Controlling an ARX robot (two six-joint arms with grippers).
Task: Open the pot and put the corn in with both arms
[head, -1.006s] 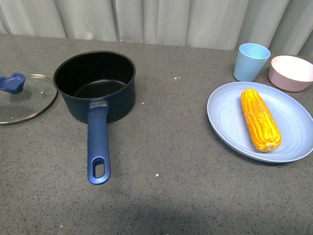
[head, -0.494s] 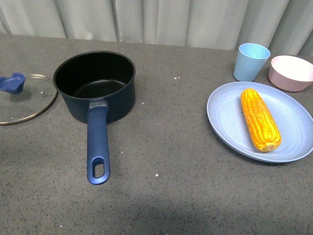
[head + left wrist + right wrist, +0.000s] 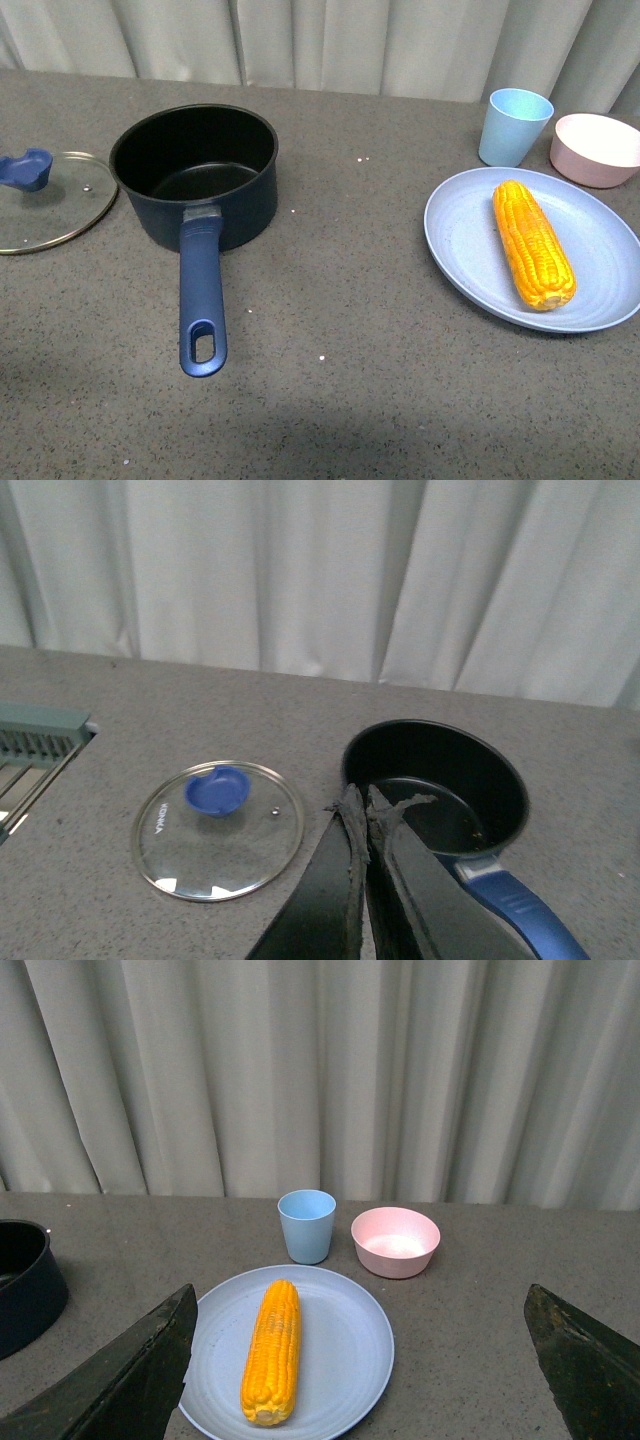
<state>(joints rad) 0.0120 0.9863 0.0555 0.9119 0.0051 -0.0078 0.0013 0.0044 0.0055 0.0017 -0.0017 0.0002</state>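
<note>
The dark navy pot point(image 3: 195, 175) stands uncovered at the left of the grey table, its long blue handle point(image 3: 201, 300) pointing toward me. Its inside looks black and bare point(image 3: 440, 790). The yellow-orange corn point(image 3: 533, 243) lies on a light blue plate point(image 3: 460, 240) at the right. No arm shows in the front view. In the left wrist view my left gripper point(image 3: 360, 798) is shut on nothing, held back from the pot and the lid. My right gripper point(image 3: 360, 1310) is open wide, raised and set back from the corn point(image 3: 272, 1348), which lies between its fingers in the picture.
A round glass lid point(image 3: 50, 200) with a blue knob point(image 3: 27, 168) lies flat just left of the pot. A light blue cup point(image 3: 515, 125) and a pink bowl point(image 3: 597, 148) stand behind the plate. A grey-green rack edge point(image 3: 35, 742) shows far left. White curtains point(image 3: 320, 40) hang along the back.
</note>
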